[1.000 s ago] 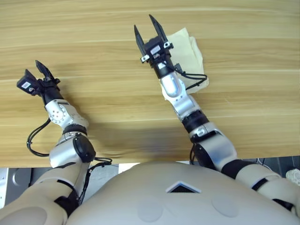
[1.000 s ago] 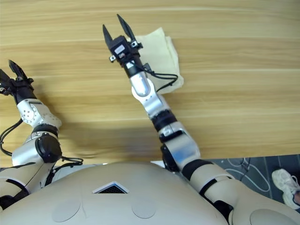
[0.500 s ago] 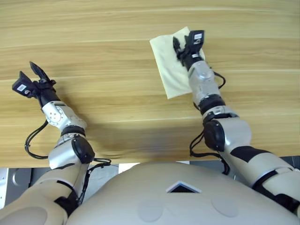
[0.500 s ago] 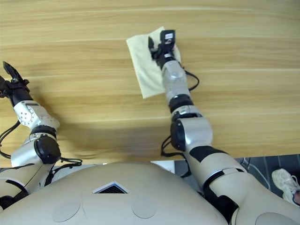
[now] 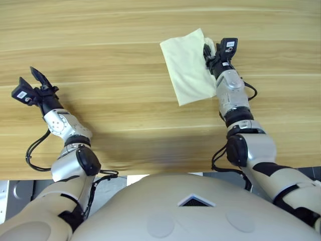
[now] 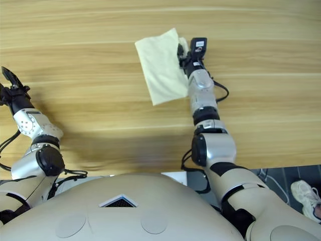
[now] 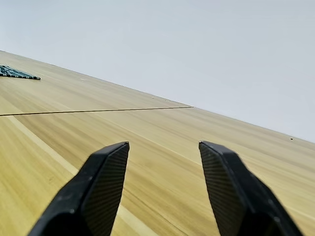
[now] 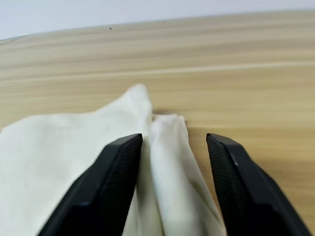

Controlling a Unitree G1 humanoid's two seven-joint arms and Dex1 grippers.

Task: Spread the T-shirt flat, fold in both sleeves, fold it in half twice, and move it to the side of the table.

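A pale yellow folded T-shirt (image 5: 186,66) lies on the wooden table (image 5: 100,45), right of centre and towards the far side. My right gripper (image 5: 207,51) sits low at the shirt's right edge. In the right wrist view its fingers (image 8: 118,167) stand open astride a raised fold of the T-shirt (image 8: 64,162), with the right gripper (image 8: 174,141) not closed on the cloth. My left gripper (image 5: 34,81) hovers over bare wood at the far left, well away from the shirt. In the left wrist view the left gripper (image 7: 162,150) is open with nothing between its fingers.
The table's near edge (image 5: 165,168) runs just in front of my body. A small dark striped object (image 7: 17,73) lies far off on the wood in the left wrist view. Bare wood stretches between the shirt and my left gripper.
My right arm swung from the shirt's left side across to its right edge and came down onto the cloth, leaving the shirt uncovered. My left gripper drifted slightly leftwards.
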